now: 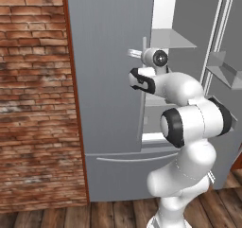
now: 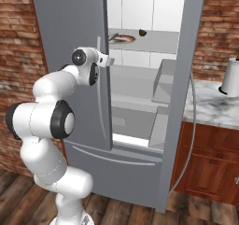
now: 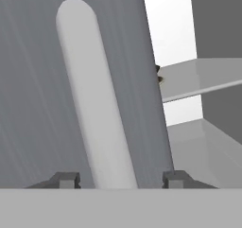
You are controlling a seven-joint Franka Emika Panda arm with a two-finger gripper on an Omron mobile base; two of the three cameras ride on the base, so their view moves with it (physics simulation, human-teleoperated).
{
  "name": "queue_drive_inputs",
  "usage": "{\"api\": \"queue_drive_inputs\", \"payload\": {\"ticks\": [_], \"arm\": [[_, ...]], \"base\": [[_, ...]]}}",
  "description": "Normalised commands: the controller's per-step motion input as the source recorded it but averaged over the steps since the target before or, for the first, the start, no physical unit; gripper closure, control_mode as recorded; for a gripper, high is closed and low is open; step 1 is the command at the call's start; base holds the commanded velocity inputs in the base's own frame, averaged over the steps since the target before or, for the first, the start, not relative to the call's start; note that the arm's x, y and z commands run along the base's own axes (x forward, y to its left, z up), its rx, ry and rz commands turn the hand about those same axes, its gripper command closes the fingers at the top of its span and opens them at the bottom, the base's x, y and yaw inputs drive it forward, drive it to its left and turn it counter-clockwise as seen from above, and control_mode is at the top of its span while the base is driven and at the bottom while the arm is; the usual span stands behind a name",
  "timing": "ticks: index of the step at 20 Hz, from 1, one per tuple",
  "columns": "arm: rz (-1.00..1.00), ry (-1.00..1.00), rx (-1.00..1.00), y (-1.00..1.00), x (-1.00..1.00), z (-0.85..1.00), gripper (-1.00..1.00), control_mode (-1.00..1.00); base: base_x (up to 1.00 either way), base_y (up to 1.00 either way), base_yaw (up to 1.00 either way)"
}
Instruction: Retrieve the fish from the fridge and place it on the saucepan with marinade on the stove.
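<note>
The grey fridge has its left door shut and its right door swung open on the white interior. My gripper is at the left door's long vertical handle. In the hand view the handle runs up between my two fingertips, with a gap on each side, so the gripper is open around it. On an upper shelf sit the long pinkish fish and a small dark lump. I can make out the fish. The saucepan, marinade and stove are out of view.
The open door's bins jut out on the right. A brick wall stands left of the fridge. A marble counter over wooden cabinets, carrying a pale vessel, lies to the right. The bottom drawer is shut.
</note>
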Motion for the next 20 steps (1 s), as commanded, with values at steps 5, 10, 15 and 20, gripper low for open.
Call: {"api": "queue_drive_inputs", "payload": {"ticks": [5, 10, 15, 20], "arm": [[0.0, 0.0, 0.0, 0.0, 0.03, 0.0, 1.0, -1.0], [0.0, 0.02, 0.0, 0.01, -0.09, 0.0, 1.0, -1.0], [0.0, 0.09, 0.0, 0.12, -0.35, 0.0, 1.0, -1.0], [0.0, 0.11, 0.0, 0.21, -0.47, 0.0, 1.0, -1.0]], "base": [[0.0, 0.0, 0.0], [0.0, 0.0, 0.0], [0.0, 0.0, 0.0], [0.0, 0.0, 0.0]]}}
